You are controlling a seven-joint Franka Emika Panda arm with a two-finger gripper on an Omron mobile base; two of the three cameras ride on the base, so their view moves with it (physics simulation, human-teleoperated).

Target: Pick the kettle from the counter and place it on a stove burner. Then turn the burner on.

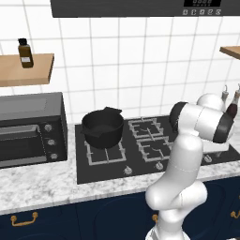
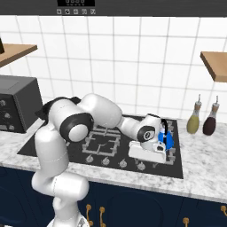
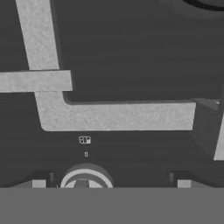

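The small blue kettle (image 2: 168,138) with its black arched handle stands on the right-hand stove burner (image 2: 175,153) of the black cooktop, just behind my hand. My gripper (image 2: 160,156) hangs low over the front right of the cooktop, beside the kettle and not holding it. In the hand view my gripper (image 3: 111,183) is open, its fingertips (image 3: 38,183) set wide apart. A round knob (image 3: 85,177) sits low between them, and the grey bars of a burner grate (image 3: 113,116) lie beyond. The speckled marble counter (image 2: 199,164) runs along the front.
A big black pot (image 1: 103,126) sits on the left rear burner. A dark oven (image 1: 28,129) stands on the counter (image 1: 37,183) at the left. Two slim bottles (image 2: 202,119) stand to the right of the cooktop. A row of knobs (image 2: 106,161) lines the front edge. Wooden shelves (image 2: 215,64) hang on the wall.
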